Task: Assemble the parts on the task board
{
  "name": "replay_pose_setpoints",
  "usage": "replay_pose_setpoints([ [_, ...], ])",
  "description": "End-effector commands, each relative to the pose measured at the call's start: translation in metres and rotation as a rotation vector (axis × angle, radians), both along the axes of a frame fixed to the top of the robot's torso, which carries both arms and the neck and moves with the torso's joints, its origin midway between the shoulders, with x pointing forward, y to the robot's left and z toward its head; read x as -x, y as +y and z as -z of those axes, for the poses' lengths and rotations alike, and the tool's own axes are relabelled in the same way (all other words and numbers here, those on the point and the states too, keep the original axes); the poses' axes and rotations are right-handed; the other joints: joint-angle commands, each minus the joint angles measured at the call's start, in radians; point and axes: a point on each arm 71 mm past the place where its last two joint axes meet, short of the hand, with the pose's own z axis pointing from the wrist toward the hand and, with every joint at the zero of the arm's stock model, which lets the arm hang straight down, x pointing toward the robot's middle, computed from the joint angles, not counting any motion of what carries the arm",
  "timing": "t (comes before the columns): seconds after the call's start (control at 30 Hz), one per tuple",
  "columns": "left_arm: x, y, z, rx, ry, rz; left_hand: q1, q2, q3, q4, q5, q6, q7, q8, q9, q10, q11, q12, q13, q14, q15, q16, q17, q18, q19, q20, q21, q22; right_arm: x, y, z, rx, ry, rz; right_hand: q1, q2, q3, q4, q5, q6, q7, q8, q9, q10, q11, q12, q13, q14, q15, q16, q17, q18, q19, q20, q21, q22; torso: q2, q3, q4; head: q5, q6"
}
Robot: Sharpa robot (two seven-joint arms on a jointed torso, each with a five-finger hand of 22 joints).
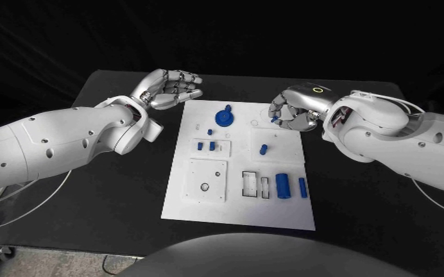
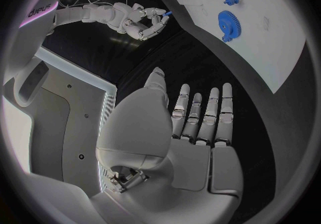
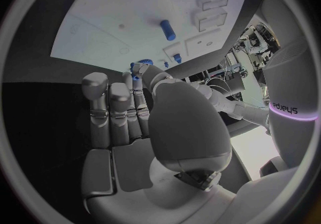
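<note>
My right robot hand (image 1: 294, 111) pinches a small blue part (image 1: 274, 120) over the task board's (image 1: 239, 209) far right corner; my left robot hand (image 1: 169, 90) hovers empty, fingers apart, beside the far left corner. A blue gear (image 1: 224, 118) lies between them; blue cylinders (image 1: 282, 186) sit nearer me on the board, which rests on the black surface (image 1: 111, 187).

Left hand (image 1: 170, 88) empty, right hand (image 1: 294, 111) pinching

- Dim surroundings; the task board (image 1: 239, 209) is brightly lit from above, the dark worktop (image 1: 111, 181) swallowing shadows.
- Wrist views bend straight edges strongly toward their rims.
</note>
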Motion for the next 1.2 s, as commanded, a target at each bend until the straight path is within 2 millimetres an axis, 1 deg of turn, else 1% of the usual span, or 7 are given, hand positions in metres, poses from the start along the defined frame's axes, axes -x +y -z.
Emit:
replay_pose_setpoints([
  [0.03,0.0,-0.003,0.001,0.008,0.015,0.016,0.002,0.012,-0.003,-0.002,0.007,-0.001,0.009,0.002,-0.002,0.002,0.008,0.007,-0.001,0.008,0.002,0.006,-0.002,0.005,0.008,-0.003,0.003,-0.002,0.008,0.01,-0.001,0.018,0.056,-0.008,-0.005,-0.001,0.0,0.003,-0.003,-0.011,0.001,-0.006,0.002,0.001,0.004,-0.007,-0.003,0.0,0.002,-0.004,-0.003,-0.014,0.0,0.003,-0.008,0.019,0.0,-0.0009,0.0016,0.001,0.0],
  [0.2,0.0,-0.004,0.002,0.008,0.018,0.018,0.006,0.017,-0.004,-0.002,0.01,-0.001,0.01,0.002,-0.003,0.002,0.009,0.008,-0.001,0.008,0.003,0.007,-0.003,0.004,0.01,-0.003,0.004,-0.004,0.021,0.035,-0.002,0.053,0.042,-0.079,0.0,-0.005,0.003,-0.003,-0.003,-0.019,0.005,-0.014,0.001,0.001,0.007,-0.013,-0.01,-0.004,0.003,-0.01,-0.009,-0.013,-0.003,0.004,-0.016,0.018,0.001,0.0023,0.0019,0.008,0.0],
  [0.3,0.0,-0.004,0.003,0.008,0.02,0.018,0.007,0.019,-0.004,-0.003,0.011,-0.001,0.011,0.003,-0.004,0.002,0.01,0.009,-0.001,0.009,0.003,0.007,-0.004,0.004,0.011,-0.003,0.004,-0.005,0.029,0.049,0.0,0.059,0.037,-0.114,0.003,-0.006,0.004,-0.006,-0.003,-0.02,0.006,-0.016,0.001,0.002,0.007,-0.015,-0.012,-0.004,0.004,-0.01,-0.01,-0.013,-0.004,0.004,-0.018,0.017,-0.001,0.0017,0.0039,0.011,0.0],
  [0.43,0.001,-0.003,0.005,0.007,0.023,0.016,0.009,0.022,-0.005,-0.003,0.013,-0.001,0.012,0.003,-0.005,0.002,0.011,0.009,-0.001,0.009,0.003,0.007,-0.005,0.004,0.012,-0.003,0.004,-0.006,0.035,0.072,0.01,0.065,0.031,-0.166,0.007,-0.01,0.007,-0.012,0.001,-0.022,0.008,-0.021,0.0,0.004,0.009,-0.018,-0.016,-0.006,0.004,-0.011,-0.012,-0.013,-0.004,0.004,-0.021,0.018,-0.005,0.0019,0.002,0.024,0.0],
  [0.63,0.001,-0.006,0.006,0.009,0.027,0.023,0.012,0.026,-0.006,-0.003,0.014,-0.002,0.013,0.002,-0.006,0.001,0.012,0.01,-0.001,0.01,0.003,0.007,-0.006,0.004,0.013,-0.003,0.004,-0.008,0.041,0.098,0.029,0.063,0.052,-0.214,0.012,-0.012,0.01,-0.017,0.003,-0.025,0.01,-0.026,-0.001,0.004,0.01,-0.021,-0.02,-0.007,0.005,-0.011,-0.012,-0.013,-0.005,0.005,-0.022,0.019,-0.006,0.0009,0.0067,0.026,0.0],
  [1.07,0.002,-0.009,0.007,0.01,0.032,0.025,0.022,0.037,-0.01,-0.004,0.021,-0.003,0.014,0.002,-0.009,0.0,0.013,0.013,-0.001,0.011,0.004,0.009,-0.009,0.003,0.017,-0.003,0.004,-0.013,0.061,0.133,0.056,0.045,0.084,-0.301,0.016,-0.016,0.012,-0.024,0.005,-0.027,0.012,-0.032,-0.003,0.01,0.01,-0.02,-0.022,-0.003,0.005,-0.004,-0.008,-0.014,-0.001,0.005,-0.015,0.023,-0.007,0.0001,0.0104,0.037,0.0],
  [1.2,0.003,-0.009,0.007,0.01,0.036,0.027,0.026,0.04,-0.013,-0.004,0.026,-0.003,0.013,0.002,-0.01,-0.001,0.013,0.014,-0.001,0.011,0.004,0.009,-0.01,0.003,0.018,-0.004,0.004,-0.015,0.064,0.14,0.062,0.044,0.092,-0.32,0.017,-0.018,0.013,-0.026,0.006,-0.028,0.012,-0.034,-0.004,0.012,0.01,-0.02,-0.022,-0.002,0.005,-0.003,-0.007,-0.014,0.0,0.005,-0.014,0.024,-0.006,0.0015,0.0069,0.041,0.0],
])
